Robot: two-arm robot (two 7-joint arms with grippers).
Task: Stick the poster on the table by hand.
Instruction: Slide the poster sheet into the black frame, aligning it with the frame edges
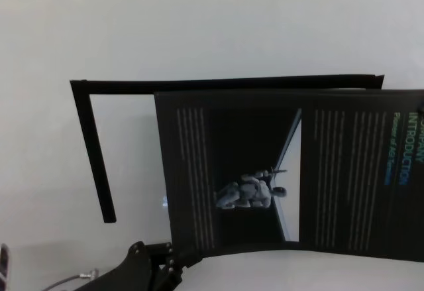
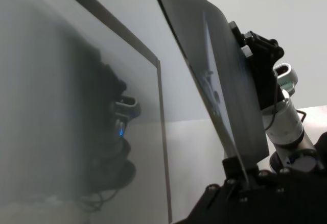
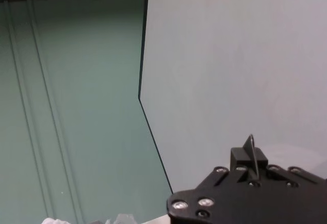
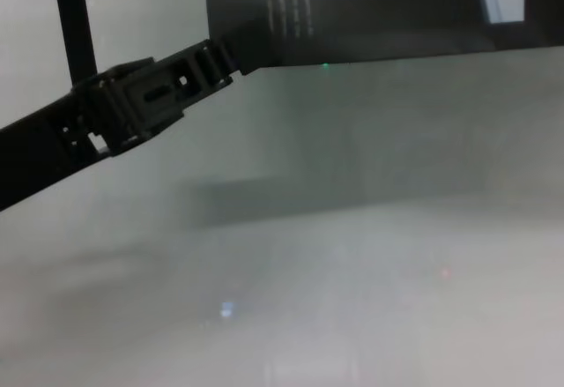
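Observation:
The poster [image 1: 252, 165] is a black sheet with pale text columns, a white slanted strip and a picture of a grey figure. It hangs spread out above the pale table [image 1: 199, 26]. My left gripper [image 1: 177, 259] is shut on its near left corner, also clear in the chest view [image 4: 225, 59] and the left wrist view [image 2: 240, 175]. My right gripper [image 3: 250, 170] pinches a thin sheet edge. From the left wrist view, it [image 2: 245, 43] sits at the poster's far side [image 2: 214, 71]. It is out of the head view.
A thin black angled bar [image 1: 96, 158] lies on the table behind and left of the poster; it also shows in the chest view [image 4: 75, 17]. A grey cable [image 1: 79, 276] lies by the left arm. The table's edge [image 3: 145, 55] borders a green surface.

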